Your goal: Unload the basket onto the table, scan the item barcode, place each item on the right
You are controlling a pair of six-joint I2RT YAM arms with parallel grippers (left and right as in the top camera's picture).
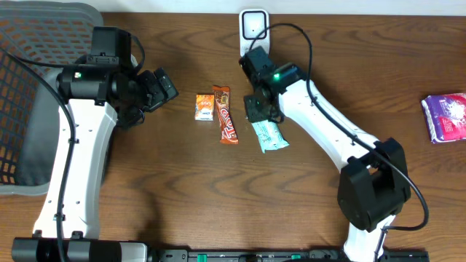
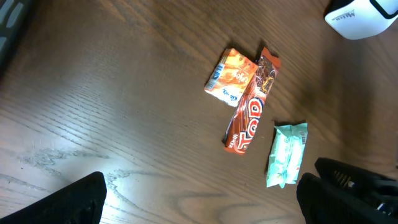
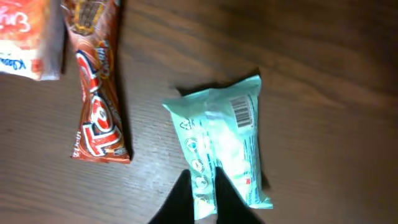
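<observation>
Right gripper (image 3: 202, 185) is above the teal packet (image 3: 224, 143) (barcode (image 3: 242, 112) facing up); I'd grip and lift it gently, turning it toward the white scanner (image 1: 253, 25).

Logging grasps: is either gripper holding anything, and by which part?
The right gripper holds nothing; it is above the pale teal plastic snack packet; the left gripper is open, empty.
</observation>
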